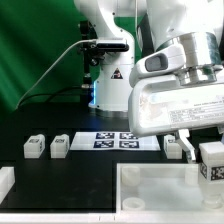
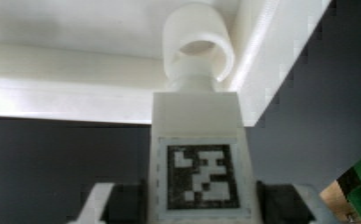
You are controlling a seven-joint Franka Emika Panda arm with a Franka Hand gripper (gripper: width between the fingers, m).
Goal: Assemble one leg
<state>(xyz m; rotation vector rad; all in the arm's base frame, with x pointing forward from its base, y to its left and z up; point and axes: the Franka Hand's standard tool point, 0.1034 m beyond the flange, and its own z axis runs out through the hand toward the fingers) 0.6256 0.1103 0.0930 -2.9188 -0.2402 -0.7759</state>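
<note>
My gripper [image 1: 207,150] is shut on one leg [image 1: 213,163], a stubby white block with a black-and-white tag, and holds it over the right part of the large white panel [image 1: 150,190]. In the wrist view the leg [image 2: 202,120] sits between my fingers [image 2: 127,203], with its tag facing the camera and its rounded peg end pointing at the panel [image 2: 70,85]. Two more legs [image 1: 35,146] [image 1: 61,146] lie on the black table at the exterior view's left. A third leg [image 1: 173,146] lies behind my gripper.
The marker board [image 1: 122,139] lies flat on the table between the loose legs. The robot's base [image 1: 108,70] stands behind it before a green backdrop. A white block [image 1: 5,182] sits at the front left edge.
</note>
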